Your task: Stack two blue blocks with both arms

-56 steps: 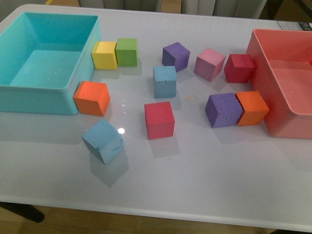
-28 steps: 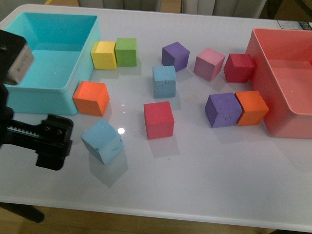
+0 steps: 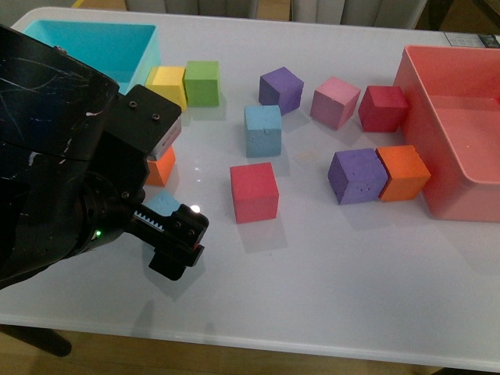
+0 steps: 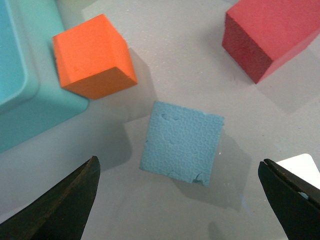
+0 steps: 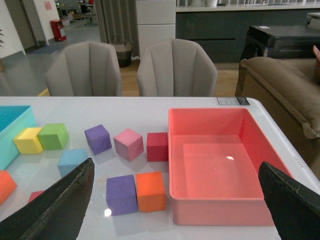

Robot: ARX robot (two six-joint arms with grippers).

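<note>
White table (image 3: 328, 273). Turquoise bin (image 3: 94, 39): far left. Left arm (image 3: 55, 156): over near-left area. Left gripper (image 4: 178, 172): spread wide above near blue block (image 4: 181, 142), not touching; orange cube (image 4: 92, 57) beside. Right gripper (image 5: 175, 200): spread, empty. Far blue block (image 3: 263, 130): mid-table.

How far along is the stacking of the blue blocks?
Nothing is stacked: the near blue block and the far blue block sit apart. In hand: the left tool hovers open over the near one. Left: grasp it and set it on the far one. The right tool is open and empty.
</note>
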